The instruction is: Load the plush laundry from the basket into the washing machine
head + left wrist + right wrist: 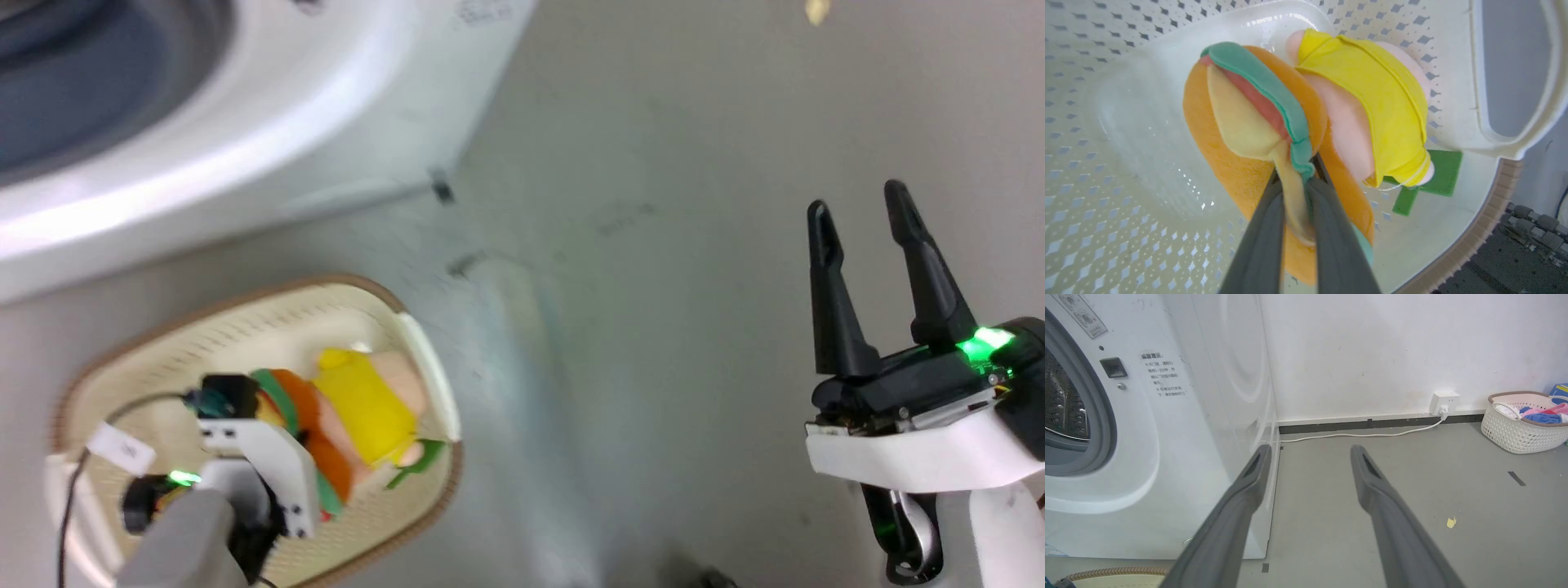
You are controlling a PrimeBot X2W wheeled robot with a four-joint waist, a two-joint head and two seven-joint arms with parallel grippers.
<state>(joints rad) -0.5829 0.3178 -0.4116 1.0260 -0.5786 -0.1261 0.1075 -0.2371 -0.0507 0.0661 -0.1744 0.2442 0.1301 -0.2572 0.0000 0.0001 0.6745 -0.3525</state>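
Note:
The burger-like plush laundry [359,425] lies in the cream basket [245,327] on the floor at lower left. My left gripper [1296,171] reaches down into the basket and is shut on a thin pale-yellow and green edge of the plush laundry [1257,122]. Its yellow and pink layers [1372,102] rest against the basket wall [1453,61]. The washing machine [204,106] stands just beyond the basket, with its grey door seal [1098,428] and steel drum in the right wrist view. My right gripper [861,208] hovers open over bare floor at the right.
A second basket [1523,420] with coloured clothes stands by the far wall at the right. A white cable [1363,435] runs along the skirting to a wall socket. A small yellow scrap [1450,522] and tape marks lie on the grey floor.

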